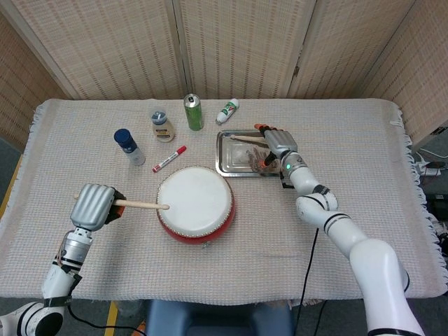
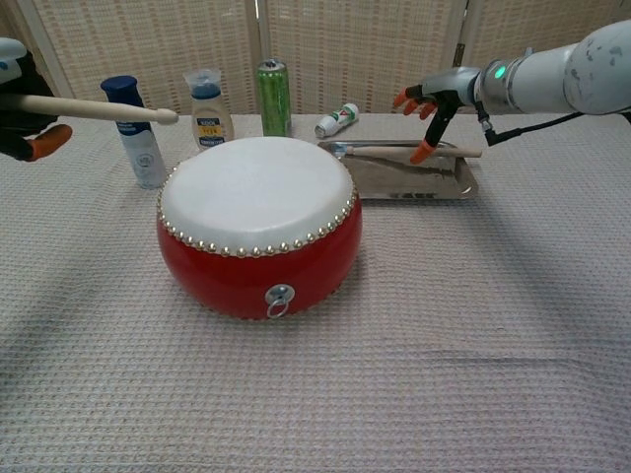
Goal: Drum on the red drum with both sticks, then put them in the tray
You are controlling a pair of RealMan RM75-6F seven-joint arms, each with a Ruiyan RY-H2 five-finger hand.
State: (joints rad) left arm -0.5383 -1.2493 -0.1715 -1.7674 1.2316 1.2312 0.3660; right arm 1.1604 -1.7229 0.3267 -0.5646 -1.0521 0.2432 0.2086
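I see the round red drum with a white skin (image 1: 195, 204) mid-bench, just in front of the shiny metal tray (image 1: 225, 162). One wooden drumstick (image 2: 404, 151) lies in the tray. My right hand (image 1: 271, 142) hovers over it, fingers spread, holding nothing. My left hand (image 1: 93, 206) grips the other wooden stick (image 1: 142, 205), its tip over the drum's edge. I can't read the bottle labels.

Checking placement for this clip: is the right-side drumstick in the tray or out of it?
In. The drumstick lies across the tray, and the right hand above it is open, fingers spread.
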